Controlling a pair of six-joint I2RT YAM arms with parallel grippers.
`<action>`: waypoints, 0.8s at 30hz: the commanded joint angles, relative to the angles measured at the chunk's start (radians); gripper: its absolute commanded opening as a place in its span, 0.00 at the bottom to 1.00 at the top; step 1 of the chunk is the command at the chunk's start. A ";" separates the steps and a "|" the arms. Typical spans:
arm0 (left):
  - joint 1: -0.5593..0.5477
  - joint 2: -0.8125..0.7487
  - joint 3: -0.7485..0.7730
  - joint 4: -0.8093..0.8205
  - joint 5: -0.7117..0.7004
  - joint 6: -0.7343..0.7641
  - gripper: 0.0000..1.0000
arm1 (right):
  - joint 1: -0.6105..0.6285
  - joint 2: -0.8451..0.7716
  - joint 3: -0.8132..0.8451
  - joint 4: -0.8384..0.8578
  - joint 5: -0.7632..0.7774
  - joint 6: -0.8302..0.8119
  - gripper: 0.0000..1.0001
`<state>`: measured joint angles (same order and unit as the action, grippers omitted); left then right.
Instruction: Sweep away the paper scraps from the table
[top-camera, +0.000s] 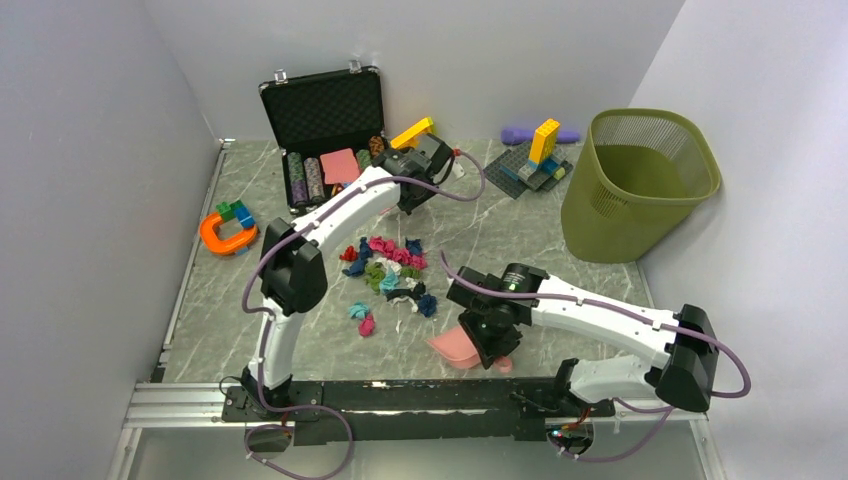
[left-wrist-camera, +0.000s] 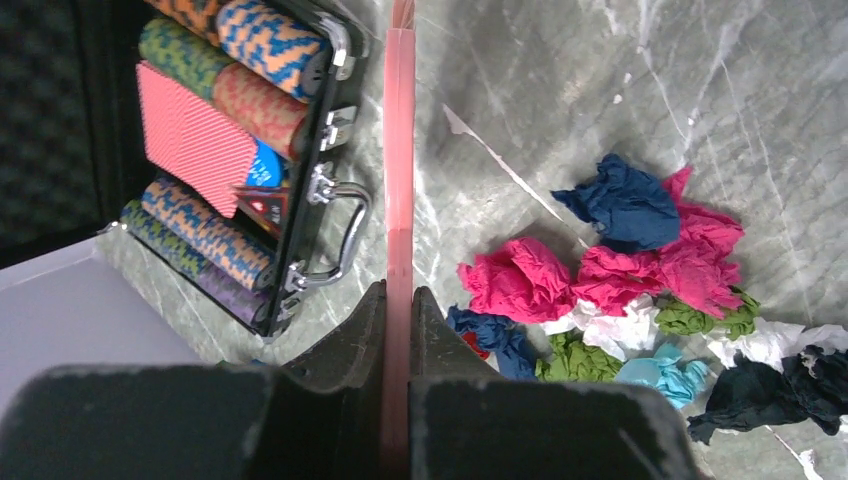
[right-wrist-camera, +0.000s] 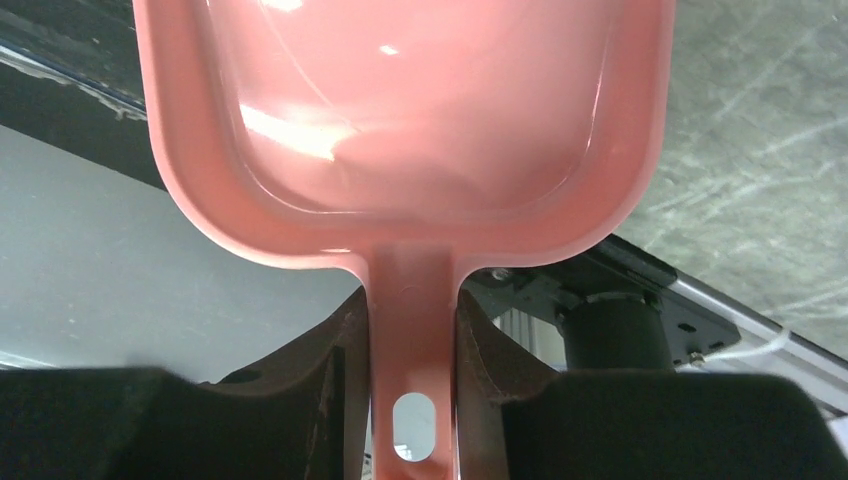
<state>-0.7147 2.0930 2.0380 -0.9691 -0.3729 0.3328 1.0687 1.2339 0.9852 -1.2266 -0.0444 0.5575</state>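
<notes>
The paper scraps (top-camera: 390, 272) lie in a loose pile of magenta, dark blue, teal, green, red and white wads in the middle of the grey marble table (top-camera: 520, 240). They also show in the left wrist view (left-wrist-camera: 620, 270). My left gripper (top-camera: 412, 190) hovers behind the pile, near the case, and is shut (left-wrist-camera: 398, 292) on a thin pink strip (left-wrist-camera: 400, 150) seen edge-on. My right gripper (top-camera: 487, 348) sits at the near edge, to the front right of the pile. It is shut (right-wrist-camera: 410, 300) on the handle of a pink dustpan (right-wrist-camera: 400, 110), also seen from above (top-camera: 452, 347).
An open black case of poker chips (top-camera: 325, 135) stands at the back left. An olive wastebasket (top-camera: 640, 180) stands at the right. Building blocks on a grey plate (top-camera: 535, 165) are at the back. An orange U-shaped piece with blocks (top-camera: 228, 232) lies at the left.
</notes>
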 joint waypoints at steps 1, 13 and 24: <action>-0.003 0.015 0.051 -0.039 0.065 0.022 0.00 | 0.007 0.038 -0.026 0.121 -0.028 0.016 0.00; -0.028 0.026 0.069 -0.138 0.181 -0.010 0.00 | -0.002 0.192 -0.028 0.325 0.168 -0.024 0.00; -0.056 0.004 0.105 -0.244 0.382 -0.146 0.00 | -0.083 0.286 -0.020 0.478 0.200 -0.150 0.00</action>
<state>-0.7700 2.1254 2.1033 -1.1564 -0.1032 0.2649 1.0264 1.5070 0.9516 -0.8494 0.1299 0.4671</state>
